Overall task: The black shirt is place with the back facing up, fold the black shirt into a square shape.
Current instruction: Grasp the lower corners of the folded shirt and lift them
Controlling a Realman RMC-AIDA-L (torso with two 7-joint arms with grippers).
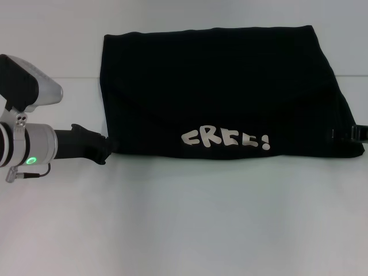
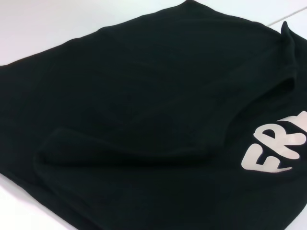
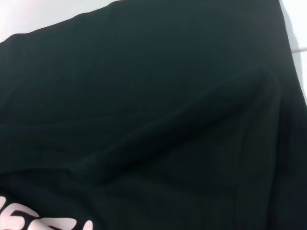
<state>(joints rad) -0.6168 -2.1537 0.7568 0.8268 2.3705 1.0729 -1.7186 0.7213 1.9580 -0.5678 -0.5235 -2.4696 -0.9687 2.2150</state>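
Black shirt folded on the white tabletop, my 2 hands at its sides.

The black shirt (image 1: 224, 92) lies toward the tabletop's (image 1: 184, 224) far edge, white lettering (image 1: 225, 139) along its near edge. My left hand (image 1: 102, 150) touches its near left corner, my right hand (image 1: 355, 133) its right edge; I cannot tell either grip.

table (image 1: 190, 218): white, plain | seam line (image 1: 351, 75): far part, both sides of the shirt
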